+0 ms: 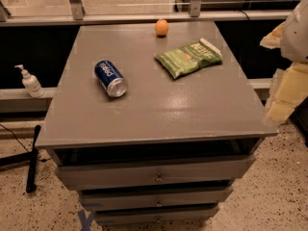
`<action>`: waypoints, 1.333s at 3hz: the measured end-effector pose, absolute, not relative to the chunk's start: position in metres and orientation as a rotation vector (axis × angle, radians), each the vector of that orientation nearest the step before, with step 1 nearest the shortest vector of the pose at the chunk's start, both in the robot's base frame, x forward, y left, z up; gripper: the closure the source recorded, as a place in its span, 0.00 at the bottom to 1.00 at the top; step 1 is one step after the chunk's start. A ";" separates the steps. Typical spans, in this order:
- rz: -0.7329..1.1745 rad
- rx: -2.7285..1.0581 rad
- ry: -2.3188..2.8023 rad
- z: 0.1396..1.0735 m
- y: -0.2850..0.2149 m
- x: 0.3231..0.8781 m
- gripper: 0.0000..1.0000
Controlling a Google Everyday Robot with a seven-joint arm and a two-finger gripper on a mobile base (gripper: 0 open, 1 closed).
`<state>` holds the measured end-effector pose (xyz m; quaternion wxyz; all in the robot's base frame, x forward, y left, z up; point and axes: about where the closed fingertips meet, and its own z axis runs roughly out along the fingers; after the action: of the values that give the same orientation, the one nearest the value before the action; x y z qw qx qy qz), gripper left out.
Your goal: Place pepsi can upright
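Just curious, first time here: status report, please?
Hand at right edge, beside table. Pepsi can lying on its side, untouched. Chip bag, orange apart from it.

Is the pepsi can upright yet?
No, the pepsi can lies on its side on the cabinet top, with the hand off at the picture's right edge, not touching it.

The pepsi can [110, 78] lies on its side on the left part of the grey cabinet [192, 114] top. It bears the white word "pepsi" on dark blue, upside down as the camera sees it. The green chip bag [188, 57], toward the cabinet's far right, carries white brand lettering that looks like "Kettle". A blue X [85, 220] marks the floor by the cabinet's front left corner. The gripper [284, 95] hangs just beside the cabinet's right edge.
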<state>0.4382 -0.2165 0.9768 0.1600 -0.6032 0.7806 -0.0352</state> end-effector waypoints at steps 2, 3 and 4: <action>-0.052 -1.695 2.234 0.972 -0.205 0.449 0.00; 0.030 -1.649 2.233 0.963 -0.165 0.476 0.00; 0.086 -1.543 2.263 0.955 -0.116 0.509 0.00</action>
<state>0.5094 -0.1157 0.9546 0.1991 -0.5517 0.8093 0.0306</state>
